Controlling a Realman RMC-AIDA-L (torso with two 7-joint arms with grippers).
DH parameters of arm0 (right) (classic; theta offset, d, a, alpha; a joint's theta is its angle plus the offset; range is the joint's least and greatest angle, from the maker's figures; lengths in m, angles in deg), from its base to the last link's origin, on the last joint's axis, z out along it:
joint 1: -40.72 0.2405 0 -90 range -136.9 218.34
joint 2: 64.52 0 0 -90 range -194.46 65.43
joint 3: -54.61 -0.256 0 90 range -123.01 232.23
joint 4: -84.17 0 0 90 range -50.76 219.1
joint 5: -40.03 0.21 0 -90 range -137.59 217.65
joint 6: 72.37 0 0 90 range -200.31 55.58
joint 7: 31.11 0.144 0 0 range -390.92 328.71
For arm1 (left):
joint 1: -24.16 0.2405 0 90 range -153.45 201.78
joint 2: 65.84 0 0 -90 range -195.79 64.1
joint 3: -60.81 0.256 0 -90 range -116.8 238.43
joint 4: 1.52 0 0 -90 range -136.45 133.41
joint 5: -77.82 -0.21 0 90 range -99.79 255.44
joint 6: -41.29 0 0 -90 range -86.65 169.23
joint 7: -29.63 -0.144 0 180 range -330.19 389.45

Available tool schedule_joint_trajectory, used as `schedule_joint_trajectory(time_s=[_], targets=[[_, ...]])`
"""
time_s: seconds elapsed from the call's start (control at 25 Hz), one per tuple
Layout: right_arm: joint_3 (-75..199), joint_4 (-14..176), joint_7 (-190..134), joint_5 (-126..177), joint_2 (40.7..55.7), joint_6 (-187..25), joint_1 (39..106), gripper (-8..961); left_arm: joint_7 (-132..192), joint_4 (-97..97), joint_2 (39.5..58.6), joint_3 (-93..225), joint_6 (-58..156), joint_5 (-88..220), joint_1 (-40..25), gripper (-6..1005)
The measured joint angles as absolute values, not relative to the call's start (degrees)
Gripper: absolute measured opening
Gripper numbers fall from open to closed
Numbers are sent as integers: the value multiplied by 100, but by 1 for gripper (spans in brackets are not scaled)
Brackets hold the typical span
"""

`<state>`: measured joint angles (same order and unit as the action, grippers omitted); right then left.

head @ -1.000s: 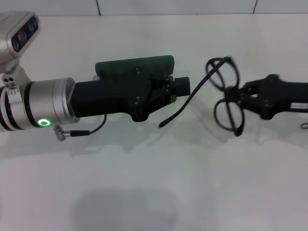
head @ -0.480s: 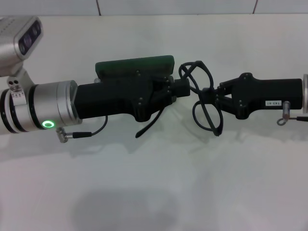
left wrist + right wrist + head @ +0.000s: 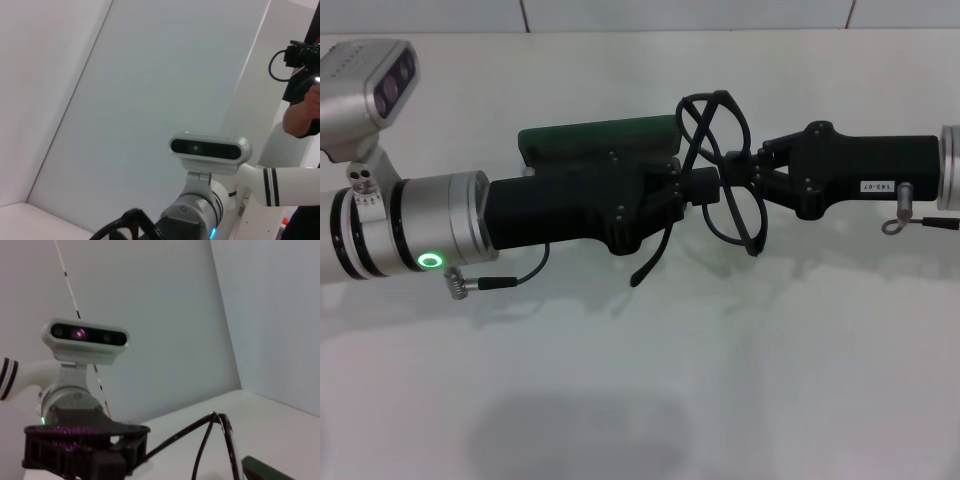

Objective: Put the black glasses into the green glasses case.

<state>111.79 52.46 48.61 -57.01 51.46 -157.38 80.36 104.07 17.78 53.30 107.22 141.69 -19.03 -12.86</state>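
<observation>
In the head view the right tool reaches in from the right edge, clamped on the black glasses at the bridge; the frame stands upright in mid-frame, one temple arm hanging down-left. The left tool stretches in from the left, its tip right against the glasses, and its jaws are together. The green glasses case lies on the white surface behind the left arm, apparently closed, mostly hidden.
</observation>
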Motion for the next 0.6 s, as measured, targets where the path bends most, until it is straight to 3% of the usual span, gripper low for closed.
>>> schedule_joint_trajectory(time_s=[0.6], targets=[[11263, 5233, 4809, -5559, 5155, -16036, 8228, 72, 10423, 1764, 5379, 10818, 14130, -1883, -1355, 17]])
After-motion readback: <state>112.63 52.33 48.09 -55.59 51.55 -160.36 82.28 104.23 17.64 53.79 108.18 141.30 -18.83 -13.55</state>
